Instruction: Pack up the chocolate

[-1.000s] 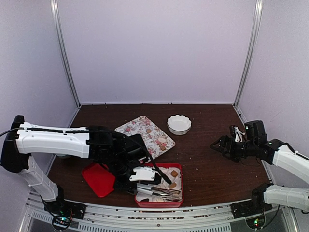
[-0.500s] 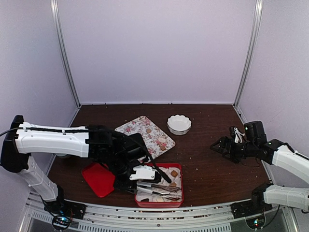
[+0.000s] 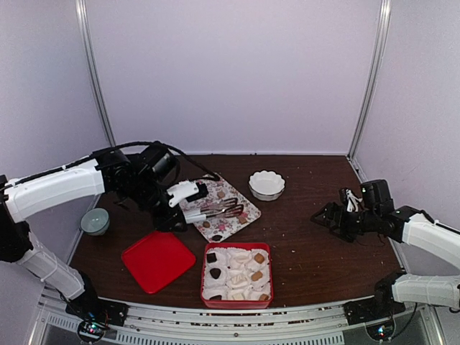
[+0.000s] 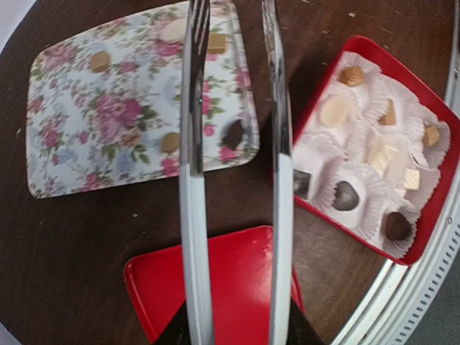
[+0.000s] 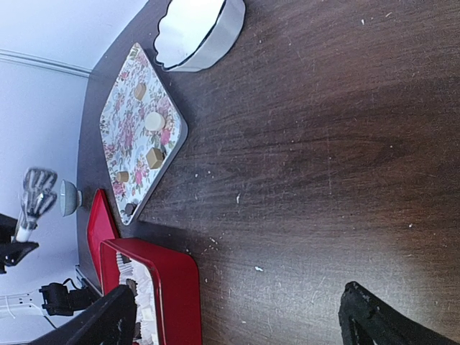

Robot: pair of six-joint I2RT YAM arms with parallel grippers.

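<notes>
Moved: left gripper (image 3: 190, 203) had swung from over the red box (image 3: 237, 305) to above the floral tray (image 3: 215, 183).
Top view: its claw was closed on tongs (image 3: 219, 210); chocolate (image 3: 215, 273) sat in the box's paper cups (image 3: 237, 257), more on the tray.
Left wrist: tong tips stood apart, holding nothing, over the tray.
Right wrist: right gripper (image 5: 237, 316) gaped fully, empty, above the table (image 5: 323, 144).

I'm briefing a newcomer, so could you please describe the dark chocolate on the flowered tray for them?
Find the flowered tray on the brown table, just behind the red box. At the tray's corner nearest that box lies the dark chocolate. It is the only dark brown piece there; its neighbours are tan or pale.
</notes>
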